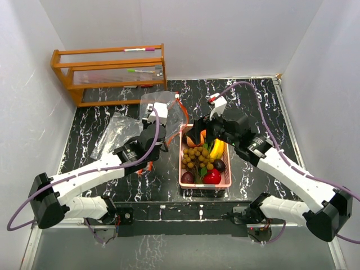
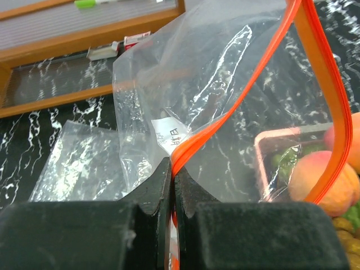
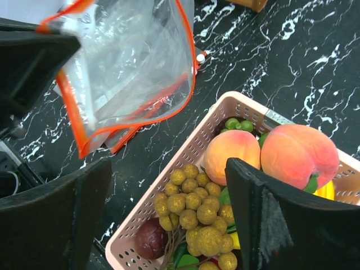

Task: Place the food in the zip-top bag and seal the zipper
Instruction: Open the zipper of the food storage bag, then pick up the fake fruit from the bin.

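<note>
Left tool (image 2: 171, 169) is pressed together on the orange zipper strip (image 2: 264, 62) of the zip-top bag (image 2: 214, 73), pinching one lip so the clear pouch hangs above the middle of the table (image 1: 264, 107) with its mouth gaping toward the basket. Right tool (image 3: 167, 167) is spread wide and holds nothing, poised over the far end of the pink basket (image 3: 191, 149), above the two peaches (image 3: 239, 154).

The step in hand looks like the first pick. It would go best if the spread fingers straddle one peach squarely across its widest part and close gently, since the round skin may roll or bruise. The longan bunch (image 3: 197, 211) lies just beside the peaches and could snag, so a straight lift seems wise. The bag is held by one lip only, so its mouth may sag; the fruit should go in over the free lip and not onto the zipper.

Bananas (image 1: 217, 149), a red fruit (image 1: 212, 177) and a dark purple fruit (image 3: 151, 239) also fill the basket, which sits midway toward the near edge.

Black, white-veined and glossy, the table probably gives little grip. Another clear bag (image 1: 115, 132) lies flat toward the left edge, and a wooden rack (image 1: 109, 73) fills the far left corner. White walls (image 1: 225, 34) close in three sides.
</note>
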